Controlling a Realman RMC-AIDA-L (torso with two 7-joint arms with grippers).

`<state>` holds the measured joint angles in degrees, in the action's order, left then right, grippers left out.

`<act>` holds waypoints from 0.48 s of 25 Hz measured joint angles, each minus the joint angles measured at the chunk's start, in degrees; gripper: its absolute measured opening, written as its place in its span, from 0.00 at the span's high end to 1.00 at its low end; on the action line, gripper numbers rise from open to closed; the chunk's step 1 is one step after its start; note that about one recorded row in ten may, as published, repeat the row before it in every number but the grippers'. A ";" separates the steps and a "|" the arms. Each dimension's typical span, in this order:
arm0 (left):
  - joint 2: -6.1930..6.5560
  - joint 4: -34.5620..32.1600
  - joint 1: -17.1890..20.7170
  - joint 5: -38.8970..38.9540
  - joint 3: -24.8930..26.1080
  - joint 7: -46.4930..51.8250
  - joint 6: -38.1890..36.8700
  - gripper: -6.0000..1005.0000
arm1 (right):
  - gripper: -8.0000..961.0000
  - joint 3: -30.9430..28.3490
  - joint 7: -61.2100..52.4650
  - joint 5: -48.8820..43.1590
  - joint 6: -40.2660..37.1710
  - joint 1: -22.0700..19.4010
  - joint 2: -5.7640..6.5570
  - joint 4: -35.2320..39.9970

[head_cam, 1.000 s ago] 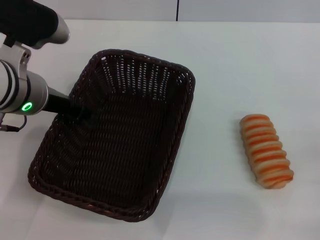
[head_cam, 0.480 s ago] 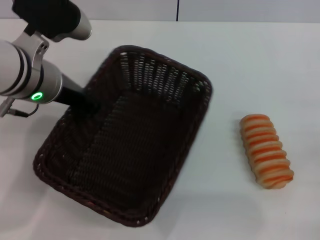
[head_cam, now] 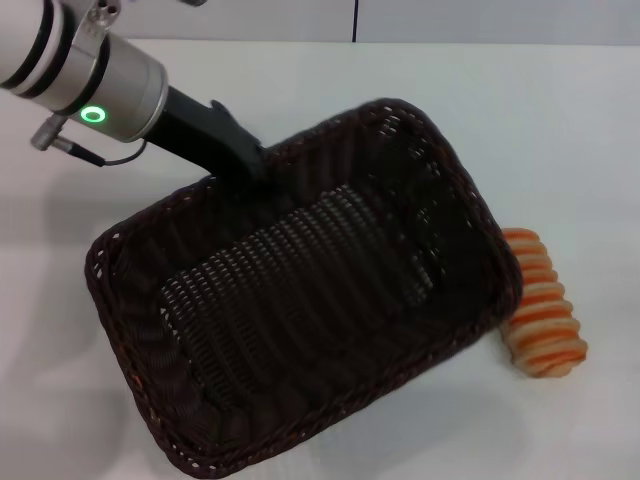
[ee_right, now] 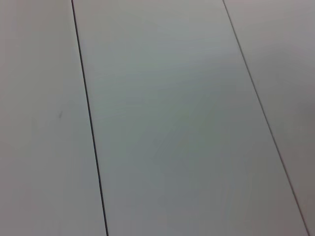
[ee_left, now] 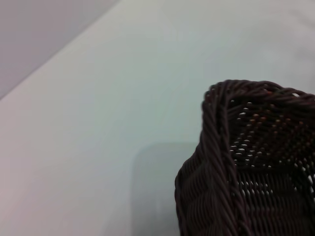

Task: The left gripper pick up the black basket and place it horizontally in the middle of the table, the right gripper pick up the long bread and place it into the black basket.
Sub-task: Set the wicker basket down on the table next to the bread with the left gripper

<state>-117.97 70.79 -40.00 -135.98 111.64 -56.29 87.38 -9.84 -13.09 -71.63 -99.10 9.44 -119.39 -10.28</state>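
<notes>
The black basket [head_cam: 310, 300] is held above the white table [head_cam: 560, 130], turned slantwise across the middle. My left gripper [head_cam: 250, 160] is shut on its far rim, its silver arm with the green ring reaching in from the upper left. The basket's right corner covers part of the long bread [head_cam: 540, 315], which lies on the table at the right. The left wrist view shows one corner of the basket [ee_left: 236, 162] above the table. My right gripper is out of view; its wrist view shows only plain grey panels.
Bare white tabletop lies beyond the basket and to the right of the bread. The table's far edge [head_cam: 400, 42] meets a grey wall with a dark vertical seam [head_cam: 355, 20].
My left gripper has swung the basket to the right and turned it clockwise, lifting it. Its right corner now overlaps the bread. The bread has not moved.
</notes>
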 joint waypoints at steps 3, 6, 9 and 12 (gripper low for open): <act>0.01 -6.08 -4.34 0.80 3.34 -4.62 2.56 0.82 | 0.12 0.00 0.00 0.00 -0.73 -0.34 -0.05 -0.12; 0.02 -11.31 -8.06 2.17 4.03 -9.46 5.07 0.83 | 0.12 0.00 0.00 0.00 -1.26 -0.47 -0.06 -0.24; -0.05 -13.14 -9.55 2.37 3.95 -11.12 5.81 0.83 | 0.12 0.00 0.00 0.00 -1.48 -0.50 -0.05 -0.31; -0.18 -15.54 -11.26 2.40 3.80 -13.14 6.16 0.83 | 0.12 0.00 0.00 0.00 -1.68 -0.50 -0.06 -0.35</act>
<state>-118.15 55.26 -51.26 -133.58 115.44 -69.43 93.54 -9.85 -13.09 -71.63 -100.78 8.94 -119.45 -10.63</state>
